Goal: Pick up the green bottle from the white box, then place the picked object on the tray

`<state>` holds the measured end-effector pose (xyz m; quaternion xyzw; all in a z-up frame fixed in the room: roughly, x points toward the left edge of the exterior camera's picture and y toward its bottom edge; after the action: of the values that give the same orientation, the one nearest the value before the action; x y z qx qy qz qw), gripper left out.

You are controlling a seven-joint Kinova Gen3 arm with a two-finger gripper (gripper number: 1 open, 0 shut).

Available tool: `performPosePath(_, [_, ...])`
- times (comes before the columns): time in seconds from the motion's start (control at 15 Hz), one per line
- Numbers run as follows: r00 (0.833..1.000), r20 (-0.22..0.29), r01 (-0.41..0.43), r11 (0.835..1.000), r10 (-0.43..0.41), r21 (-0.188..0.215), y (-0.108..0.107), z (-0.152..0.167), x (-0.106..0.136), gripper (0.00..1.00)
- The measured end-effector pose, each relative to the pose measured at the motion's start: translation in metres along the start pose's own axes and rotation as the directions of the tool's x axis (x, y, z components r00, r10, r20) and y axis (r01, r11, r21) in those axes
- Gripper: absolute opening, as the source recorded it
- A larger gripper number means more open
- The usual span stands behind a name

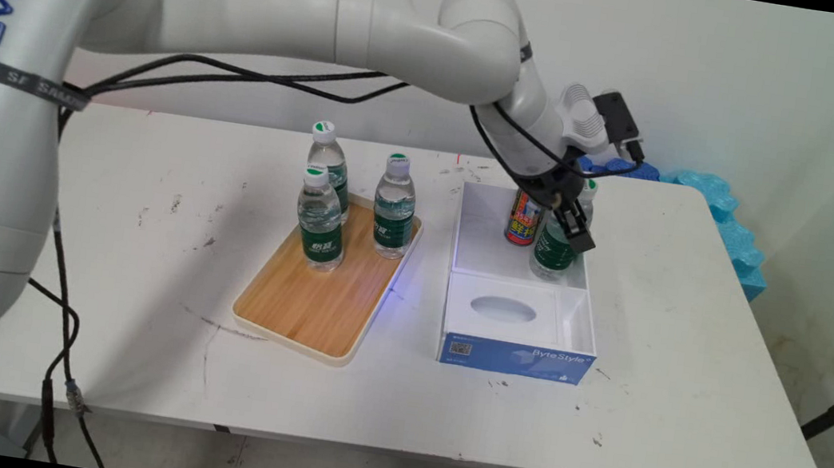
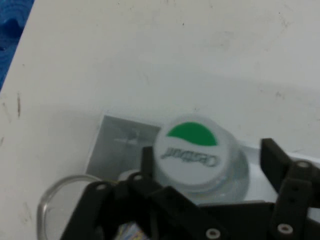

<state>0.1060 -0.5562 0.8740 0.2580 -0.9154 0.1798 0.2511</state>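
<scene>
My gripper (image 1: 573,226): I hang over the far compartment of the white box (image 1: 590,313), tilted down from the upper left, with black cables looped along my wrist.
My jaws: released, spread to either side of a bottle's cap with a gap on each side; in the hand view one finger (image 2: 280,165) stands clear to the right of the cap, the other sits just left of it. I grip nothing.
Nearest thing: a water bottle (image 1: 554,248) with a green label, upright in the box's far compartment, directly under me. Its white cap with a green half-moon (image 2: 192,156) lies between my fingers in the hand view.
Just beside it: a spray can (image 1: 522,220) with a red and yellow label, upright in the same compartment, close on the bottle's left in the main view. In the hand view its round metal rim (image 2: 55,192) shows at the lower left of my linkage.
Box, nearer part: a second compartment on the near side of me holds a white tissue box (image 1: 503,318) with an oval opening; its blue front face reads ByteStyle.
Well apart from me: a wooden tray (image 1: 310,309) with a pale rim, to the left of the box, carrying three upright water bottles (image 1: 321,220) at its far end, all with green labels and white caps.
Beyond me: blue foam (image 1: 726,214) at the table's far right corner.
Underneath everything: the white table (image 1: 687,382), scuffed with small dark marks.
</scene>
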Motion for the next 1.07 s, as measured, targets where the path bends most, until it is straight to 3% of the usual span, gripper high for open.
performPosePath(0.6, [1.0,0.021,0.002,1.0,-0.002,-0.002,0.0,0.004,0.008,0.0])
performPosePath(1.07, [0.999,-0.04,-0.023,0.999,0.022,-0.024,-0.005,-0.05,0.021,0.0])
